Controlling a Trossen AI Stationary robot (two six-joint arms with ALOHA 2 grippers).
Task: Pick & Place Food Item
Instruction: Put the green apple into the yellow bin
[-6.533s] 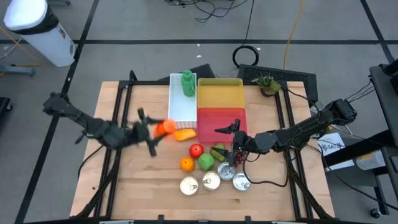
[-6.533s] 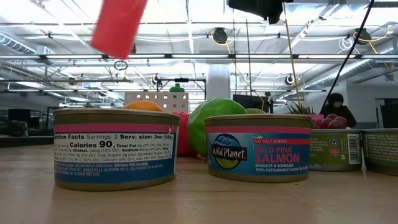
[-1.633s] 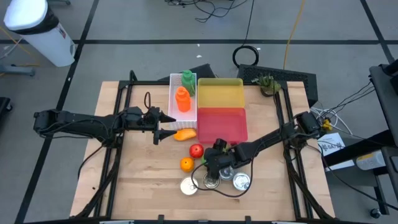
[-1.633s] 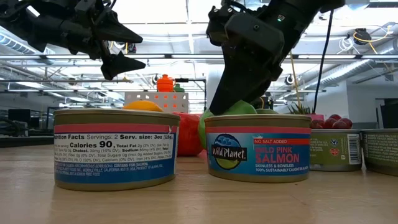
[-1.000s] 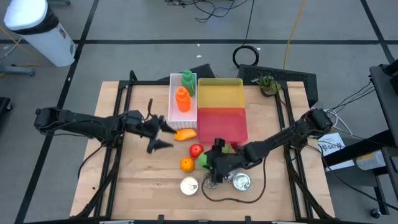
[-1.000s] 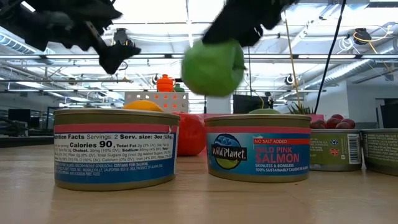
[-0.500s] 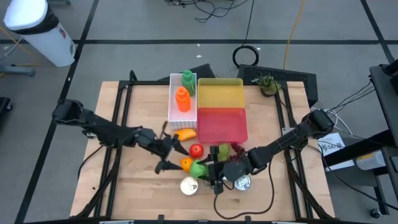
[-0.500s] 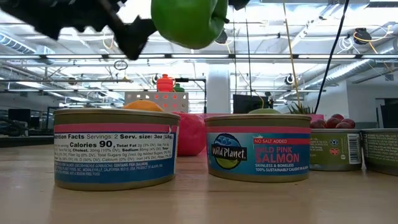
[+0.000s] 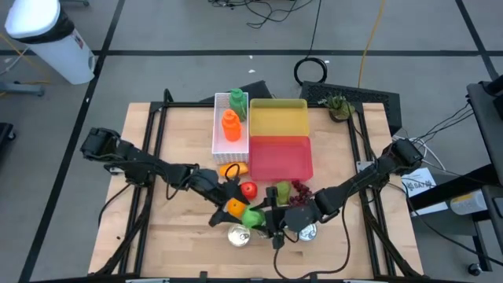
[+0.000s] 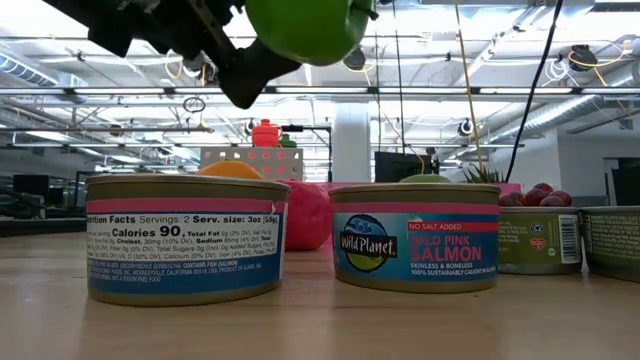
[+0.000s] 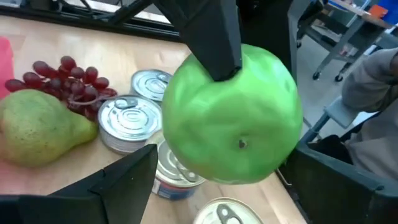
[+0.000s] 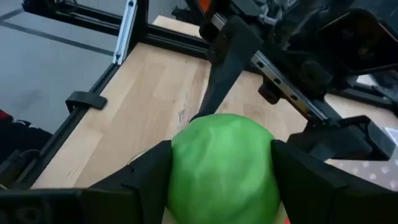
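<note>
A green apple [image 9: 251,216] hangs over the near middle of the table, and my right gripper [image 9: 262,218] is shut on it. My left gripper [image 9: 229,214] has come in from the left and is open. Its two fingers [image 11: 127,177] stand on either side of the apple [image 11: 233,124]; whether they touch it, I cannot tell. Under and around them an orange [image 9: 234,206], a red apple [image 9: 248,189], a pear [image 9: 281,191] and grapes [image 9: 299,189] lie on the wood. My right gripper pinches the green apple between its two fingers [image 12: 146,171], which sit on two opposite sides of the fruit [image 12: 180,155]. The fingers come from the table's right, nearly level. The apple is lifted clear, above the cans [image 10: 300,25].
Tin cans [image 9: 238,235] [image 9: 303,230] stand near the front edge below the apple. At the back are a white bin [image 9: 219,137] with an orange and a green bottle, a yellow bin [image 9: 277,118] and a red bin [image 9: 279,157]. An orange pepper [image 9: 233,167] lies beside the white bin.
My right gripper has raised the green apple off the table and carried it a little toward the near edge. My left gripper has swung from beside the white bin toward the near edge and the right, up to the apple, after letting go of the orange bottle.
</note>
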